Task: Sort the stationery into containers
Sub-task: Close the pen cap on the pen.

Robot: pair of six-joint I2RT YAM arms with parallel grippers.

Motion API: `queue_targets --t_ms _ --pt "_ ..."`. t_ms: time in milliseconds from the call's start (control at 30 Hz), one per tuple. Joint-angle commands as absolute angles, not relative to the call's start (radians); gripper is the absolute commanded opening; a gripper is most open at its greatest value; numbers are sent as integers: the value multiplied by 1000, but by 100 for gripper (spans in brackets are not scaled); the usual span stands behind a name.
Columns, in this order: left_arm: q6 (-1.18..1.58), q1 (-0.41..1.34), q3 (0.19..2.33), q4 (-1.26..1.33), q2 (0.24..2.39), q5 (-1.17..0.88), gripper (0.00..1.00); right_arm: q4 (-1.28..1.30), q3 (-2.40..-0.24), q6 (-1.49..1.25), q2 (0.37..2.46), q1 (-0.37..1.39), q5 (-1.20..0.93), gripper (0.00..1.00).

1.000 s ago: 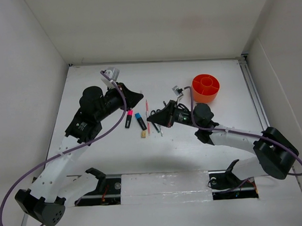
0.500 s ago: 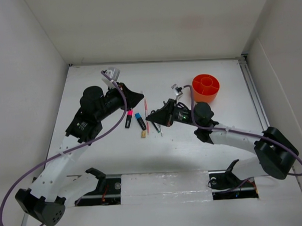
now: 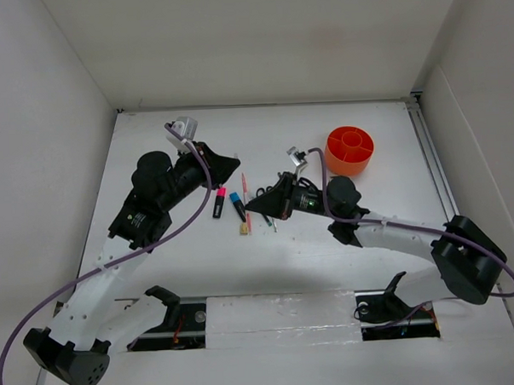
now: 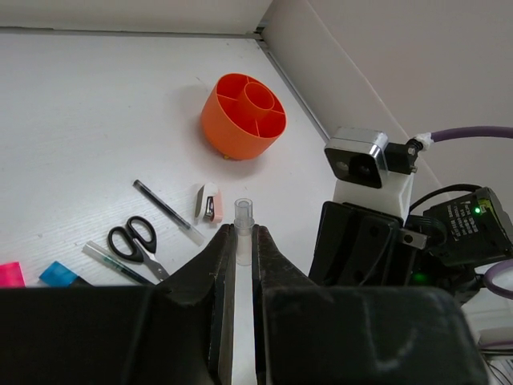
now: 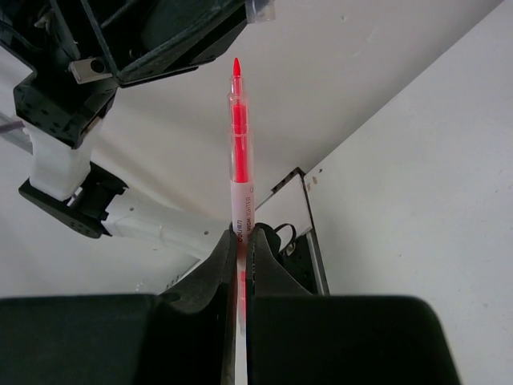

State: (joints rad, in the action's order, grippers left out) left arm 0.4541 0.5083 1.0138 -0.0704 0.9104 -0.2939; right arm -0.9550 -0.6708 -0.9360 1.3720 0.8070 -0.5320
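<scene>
**Q:** Pink pen (image 5: 239,152), thin with a red tip: where is it?
**A:** Pinched in the right gripper (image 5: 240,241), well left of the round orange plastic organiser (image 3: 351,166).
**Q:** And the left gripper (image 4: 244,241)?
**A:** Its fingers pinch a small clear plastic cap (image 4: 243,215), just beyond the pen's tip. Black-handled scissors (image 4: 135,239) lie left of the organiser.

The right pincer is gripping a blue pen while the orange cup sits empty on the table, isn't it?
Not blue. The pen gripped in the right pincer is pink, as the right wrist view shows. The rest holds: the orange cup sits empty on the table.
</scene>
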Motion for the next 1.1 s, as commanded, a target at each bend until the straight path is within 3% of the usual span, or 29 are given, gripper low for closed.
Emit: queue_targets --t_ms 0,1067 --pt "460 502 1017 -12 893 -290 0 -1034 -706 -933 1387 816 -535 0" --pt "460 502 1017 -21 920 -328 0 -1032 -758 -933 1437 798 -564 0"
